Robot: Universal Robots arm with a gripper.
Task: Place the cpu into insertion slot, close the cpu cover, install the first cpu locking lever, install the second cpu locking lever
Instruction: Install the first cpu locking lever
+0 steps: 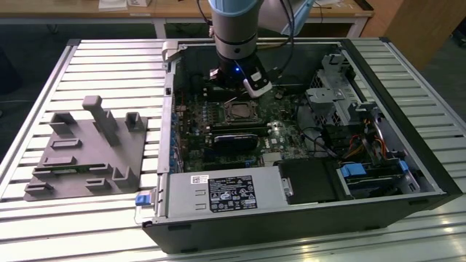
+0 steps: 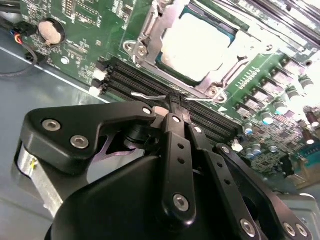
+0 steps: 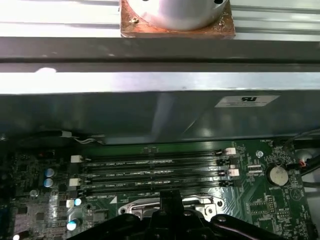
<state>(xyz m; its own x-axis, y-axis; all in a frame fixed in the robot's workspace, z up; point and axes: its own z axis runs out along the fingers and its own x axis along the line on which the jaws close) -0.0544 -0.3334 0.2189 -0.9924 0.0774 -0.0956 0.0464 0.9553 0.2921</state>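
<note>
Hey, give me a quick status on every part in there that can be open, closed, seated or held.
cpu: seated in the socket, face up.
cpu cover: down around the cpu.
gripper: jaws shut beside a locking lever.
locking lever: thin wire, beside the jaws.
computer case: side open.

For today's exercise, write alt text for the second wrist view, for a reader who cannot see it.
The black gripper, fingers closed beside a thin metal locking lever, sits beside the insertion slot on a green motherboard. The pale cpu lies in the slot under the cpu cover, next to black memory slots.
</note>
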